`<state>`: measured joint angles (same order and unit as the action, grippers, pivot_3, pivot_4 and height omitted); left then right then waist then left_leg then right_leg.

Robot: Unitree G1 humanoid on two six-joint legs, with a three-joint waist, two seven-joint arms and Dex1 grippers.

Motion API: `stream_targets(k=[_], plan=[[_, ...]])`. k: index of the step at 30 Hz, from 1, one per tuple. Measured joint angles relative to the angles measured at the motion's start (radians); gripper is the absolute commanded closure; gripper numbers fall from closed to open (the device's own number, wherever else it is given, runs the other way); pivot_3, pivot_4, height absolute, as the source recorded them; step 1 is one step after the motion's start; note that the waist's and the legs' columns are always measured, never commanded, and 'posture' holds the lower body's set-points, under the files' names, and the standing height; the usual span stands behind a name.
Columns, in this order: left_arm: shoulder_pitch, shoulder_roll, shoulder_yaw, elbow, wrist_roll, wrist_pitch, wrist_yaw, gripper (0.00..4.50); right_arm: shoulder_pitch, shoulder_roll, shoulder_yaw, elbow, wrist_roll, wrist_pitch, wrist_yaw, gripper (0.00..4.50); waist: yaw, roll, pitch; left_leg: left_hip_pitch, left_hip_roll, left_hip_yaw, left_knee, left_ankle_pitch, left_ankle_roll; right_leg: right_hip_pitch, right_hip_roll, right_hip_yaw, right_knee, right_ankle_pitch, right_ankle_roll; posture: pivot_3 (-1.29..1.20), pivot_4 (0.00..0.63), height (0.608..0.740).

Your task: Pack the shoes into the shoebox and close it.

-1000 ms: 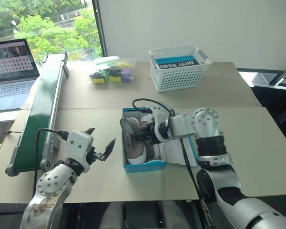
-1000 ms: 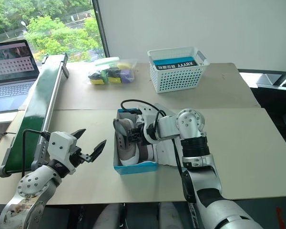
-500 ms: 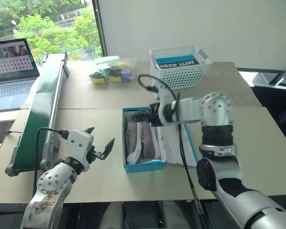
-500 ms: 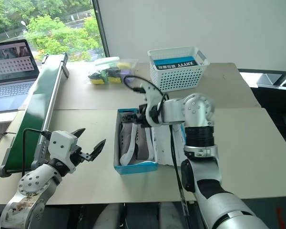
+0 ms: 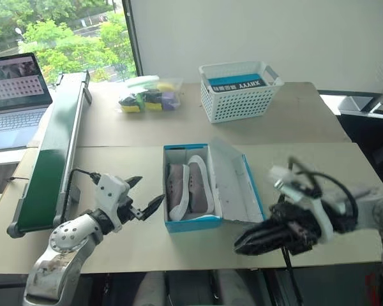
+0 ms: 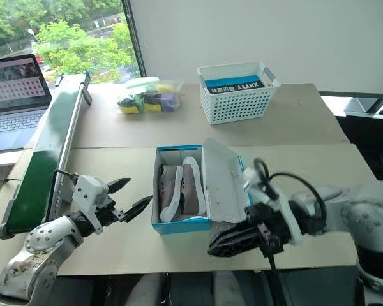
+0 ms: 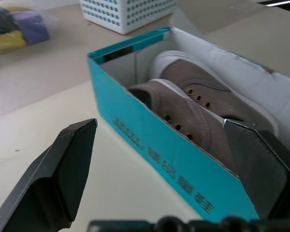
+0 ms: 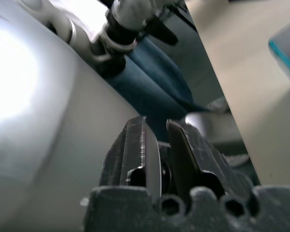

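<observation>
Left eye view, table [image 5: 319, 121]: beige, two boards joined, window at upper left.
Shoebox [image 5: 182, 224]: centre of frame, lid open, shoes [image 5: 188, 187] laid inside.
Left gripper [image 5: 144, 203]: fingers spread wide, nothing grasped.
Right gripper [image 5: 252, 241]: fingers clenched, nothing grasped, lower right.
Basket [image 5: 239, 92]: white, upper centre.

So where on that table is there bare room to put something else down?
Bare tabletop lies right of the shoebox and its lid, between the box and the white basket, and left of the box up to the green conveyor. The far left corner is crowded by a bag of items.
</observation>
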<state>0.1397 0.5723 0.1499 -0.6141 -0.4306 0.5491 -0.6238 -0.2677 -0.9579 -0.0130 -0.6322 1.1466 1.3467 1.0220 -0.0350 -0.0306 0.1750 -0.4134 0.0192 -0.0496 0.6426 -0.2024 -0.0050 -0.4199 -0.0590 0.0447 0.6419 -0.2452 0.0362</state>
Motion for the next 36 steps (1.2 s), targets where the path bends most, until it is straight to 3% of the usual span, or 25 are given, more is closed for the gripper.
stream_targets(k=[2, 4, 7, 10, 14, 17, 19, 22, 24, 29, 33, 36], plan=[[0.01, 0.03, 0.018, 0.005, -0.013, -0.004, -0.041, 0.0, 0.075, -0.002, 0.076, 0.002, -0.122, -0.097, -0.005, 4.46, 0.0, 0.0, 0.0, 0.0, 0.0, 0.001, 0.001, 0.0, 0.0, 0.0, -0.001, 0.001, 0.0, 0.0, 0.0, 0.0, 0.15, 0.728], [0.017, 0.082, 0.045, 0.018, -0.043, -0.012, -0.105, 0.0, 0.2, 0.029, 0.163, 0.03, -0.297, -0.226, -0.102, 4.46, 0.008, -0.004, -0.002, 0.0, 0.0, 0.0, 0.001, 0.0, 0.0, 0.0, 0.0, 0.0, 0.0, -0.001, 0.0, 0.0, 0.15, 0.728], [0.018, 0.125, 0.074, 0.043, -0.047, -0.021, -0.155, 0.0, 0.296, 0.185, 0.195, 0.134, -0.428, -0.281, -0.285, 4.46, 0.015, -0.003, -0.002, -0.002, -0.001, 0.001, 0.001, 0.0, -0.001, -0.001, -0.001, 0.003, 0.001, 0.0, 0.001, 0.0, 0.15, 0.728], [0.003, 0.134, 0.067, 0.054, -0.047, -0.026, -0.178, 0.0, 0.338, 0.315, 0.147, 0.202, -0.518, -0.34, -0.448, 4.46, 0.019, -0.003, -0.002, -0.001, -0.001, 0.001, 0.002, 0.0, -0.001, -0.001, -0.001, 0.003, 0.001, 0.0, 0.001, 0.0, 0.15, 0.728], [-0.023, 0.137, 0.058, 0.076, -0.046, -0.026, -0.185, 0.0, 0.406, 0.481, 0.056, 0.21, -0.52, -0.368, -0.574, 4.46, 0.019, -0.005, -0.004, 0.002, 0.0, 0.001, 0.001, 0.0, -0.001, 0.002, -0.001, 0.003, 0.0, 0.0, 0.001, 0.0, 0.15, 0.728], [-0.045, 0.141, 0.031, 0.085, -0.045, -0.026, -0.197, 0.0, 0.446, 0.678, -0.083, 0.239, -0.462, -0.364, -0.691, 4.46, 0.019, -0.005, -0.005, 0.009, 0.001, 0.002, 0.001, 0.0, -0.001, 0.01, -0.001, 0.004, -0.001, 0.0, 0.0, 0.0, 0.15, 0.728], [-0.052, 0.142, 0.023, 0.087, -0.044, -0.026, -0.202, 0.0, 0.438, 0.731, -0.13, 0.257, -0.44, -0.361, -0.745, 4.46, 0.017, -0.005, -0.005, 0.011, 0.003, 0.002, 0.001, -0.001, -0.002, 0.013, -0.001, 0.004, -0.002, -0.004, -0.006, 0.0, 0.15, 0.728], [-0.07, 0.152, 0.002, 0.108, -0.04, -0.026, -0.216, 0.0, 0.36, 0.93, -0.344, 0.355, -0.333, -0.368, -0.937, 4.46, 0.017, -0.007, -0.008, 0.014, 0.011, 0.005, 0.001, -0.002, -0.004, 0.017, 0.001, 0.003, -0.007, -0.003, -0.007, 0.0, 0.15, 0.728], [-0.079, 0.152, -0.011, 0.117, -0.04, -0.026, -0.22, 0.0, 0.317, 0.983, -0.435, 0.4, -0.263, -0.376, -1.014, 4.46, 0.018, -0.01, -0.009, 0.014, 0.013, 0.004, 0.001, -0.002, -0.004, 0.017, 0.002, 0.0, -0.014, -0.002, -0.009, 0.0, 0.15, 0.728], [-0.091, 0.156, -0.021, 0.128, -0.033, -0.026, -0.22, 0.0, 0.229, 1.05, -0.615, 0.54, 0.065, -0.383, -1.091, 4.46, 0.002, -0.011, -0.01, 0.012, 0.015, 0.01, 0.001, -0.001, -0.002, 0.016, 0.0, 0.002, -0.014, 0.004, -0.009, 0.0, 0.15, 0.728], [-0.089, 0.156, -0.042, 0.121, -0.024, -0.026, -0.217, 0.0, 0.193, 1.048, -0.604, 0.554, 0.243, -0.397, -1.06, 4.46, -0.011, 0.008, -0.003, 0.009, 0.013, 0.014, -0.003, -0.001, -0.001, 0.008, 0.003, 0.004, -0.01, 0.007, -0.003, 0.0, 0.15, 0.728], [-0.082, 0.156, -0.043, 0.113, -0.024, -0.026, -0.205, 0.0, 0.165, 1.044, -0.569, 0.501, 0.326, -0.432, -1.004, 4.46, -0.011, 0.01, -0.004, 0.003, 0.013, 0.016, -0.005, -0.001, -0.001, -0.003, 0.006, 0.007, -0.001, 0.007, -0.008, 0.0, 0.15, 0.728]])
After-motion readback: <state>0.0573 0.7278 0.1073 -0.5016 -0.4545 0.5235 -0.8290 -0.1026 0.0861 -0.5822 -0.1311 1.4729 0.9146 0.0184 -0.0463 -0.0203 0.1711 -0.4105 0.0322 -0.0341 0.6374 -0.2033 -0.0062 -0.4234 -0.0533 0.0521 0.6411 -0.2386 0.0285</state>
